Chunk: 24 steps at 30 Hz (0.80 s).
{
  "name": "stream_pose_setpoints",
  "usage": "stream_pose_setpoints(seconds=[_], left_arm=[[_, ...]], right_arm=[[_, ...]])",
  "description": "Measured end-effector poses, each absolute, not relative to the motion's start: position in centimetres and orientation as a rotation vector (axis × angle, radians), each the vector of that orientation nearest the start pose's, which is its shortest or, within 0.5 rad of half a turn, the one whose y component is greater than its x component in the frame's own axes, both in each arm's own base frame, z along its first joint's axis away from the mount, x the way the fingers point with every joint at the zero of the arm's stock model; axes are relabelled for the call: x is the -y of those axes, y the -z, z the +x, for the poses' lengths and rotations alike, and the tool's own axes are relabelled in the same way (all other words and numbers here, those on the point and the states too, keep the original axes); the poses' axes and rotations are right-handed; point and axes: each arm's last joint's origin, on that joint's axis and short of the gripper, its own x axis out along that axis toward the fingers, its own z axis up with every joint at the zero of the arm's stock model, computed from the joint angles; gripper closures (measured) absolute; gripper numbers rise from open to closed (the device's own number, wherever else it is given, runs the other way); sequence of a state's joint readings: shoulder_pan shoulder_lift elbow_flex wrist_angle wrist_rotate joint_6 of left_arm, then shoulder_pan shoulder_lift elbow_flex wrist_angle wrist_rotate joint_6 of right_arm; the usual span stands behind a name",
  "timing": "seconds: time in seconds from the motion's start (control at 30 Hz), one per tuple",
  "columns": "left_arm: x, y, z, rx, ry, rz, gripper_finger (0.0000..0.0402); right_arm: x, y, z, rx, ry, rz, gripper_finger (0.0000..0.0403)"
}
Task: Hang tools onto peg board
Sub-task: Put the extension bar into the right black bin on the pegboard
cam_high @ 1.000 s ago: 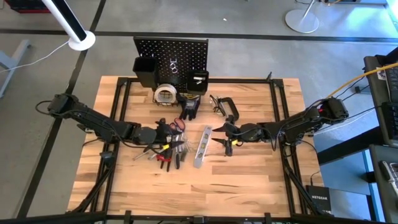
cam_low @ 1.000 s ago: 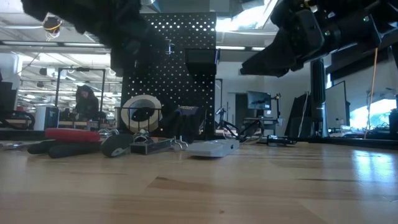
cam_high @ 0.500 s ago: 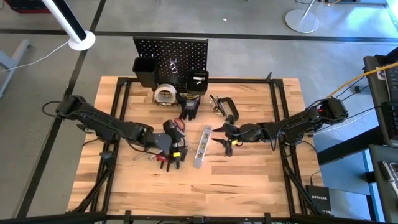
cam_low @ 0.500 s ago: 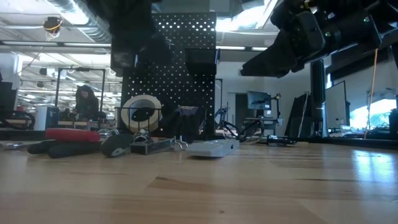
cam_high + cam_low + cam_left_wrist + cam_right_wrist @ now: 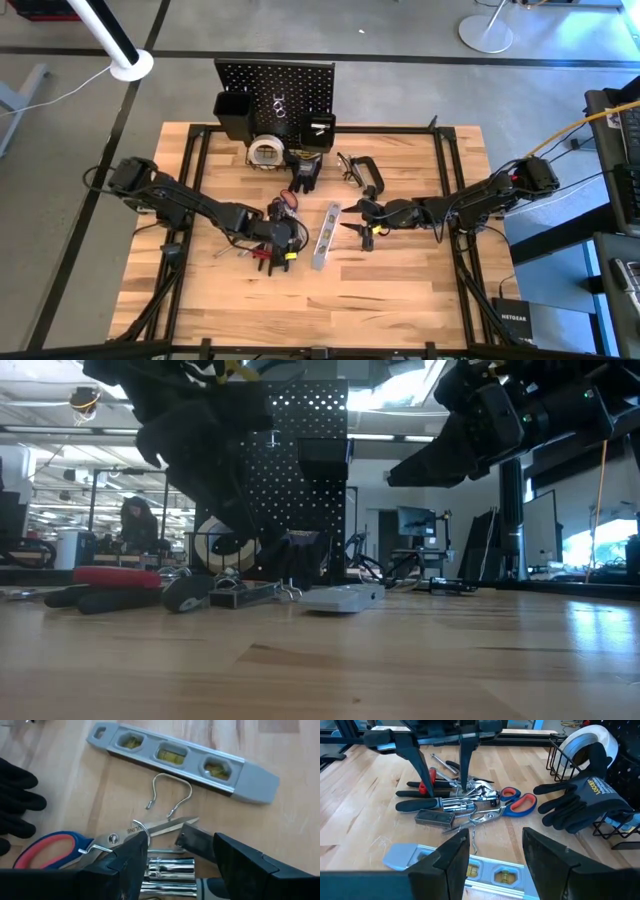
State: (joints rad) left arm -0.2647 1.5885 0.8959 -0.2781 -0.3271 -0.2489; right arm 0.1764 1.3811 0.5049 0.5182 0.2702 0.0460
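On the left of the wooden worktop [image 5: 400, 290], the left arm reaches inward and its left tool [image 5: 165, 851] hangs over the pile of small tools [image 5: 262, 248], fingers apart with nothing between them. In the left wrist view the fingers [image 5: 131, 862] straddle a chromed socket piece [image 5: 169, 870] and the blade tips of the scissors [image 5: 70, 847], whose red and blue handles lie beside a black glove [image 5: 17, 795]. Whether the fingertips touch the pile cannot be told. Just beyond the scissors lies a bent wire hook [image 5: 169, 795], and past that the silver level bar [image 5: 182, 762] with its three yellow vials, flat on the wood.

Behind the pile, at the far edge, the peg board [image 5: 290, 85] stands upright with a black bin [image 5: 235, 115] on its left part. The pale tape roll [image 5: 265, 152] sits at its foot, and the black gloves [image 5: 305, 172] lie just in front of the board.

In the middle, the level bar [image 5: 325, 235] lies between the two arms. The black C-clamp [image 5: 368, 175] rests on the wood behind it, to the right.

On the right, the right tool [image 5: 350, 218] hovers near the level bar's far end, its fingers [image 5: 451, 857] spread and empty; its wrist view looks across the level toward the red-handled pliers [image 5: 422, 787] and the left arm beyond.
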Motion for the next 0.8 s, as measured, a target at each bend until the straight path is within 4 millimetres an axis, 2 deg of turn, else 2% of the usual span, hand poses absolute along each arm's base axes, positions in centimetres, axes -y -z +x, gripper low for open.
stream_pose_setpoints(seconds=[0.23,0.5,0.8], left_arm=[[7.0,-17.9,29.7,-0.912,-0.181,0.046,0.0188],[5.4,-17.4,29.0,-0.996,-0.323,-0.050,0.0188],[4.8,-17.7,29.6,-0.941,-0.336,-0.073,0.0188]], right_arm=[[-3.8,-17.9,26.0,-0.350,0.100,-0.035,0.0219],[-3.8,-17.9,26.0,-0.351,0.101,-0.034,0.0219],[-3.8,-17.9,26.0,-0.351,0.101,-0.034,0.0219]])
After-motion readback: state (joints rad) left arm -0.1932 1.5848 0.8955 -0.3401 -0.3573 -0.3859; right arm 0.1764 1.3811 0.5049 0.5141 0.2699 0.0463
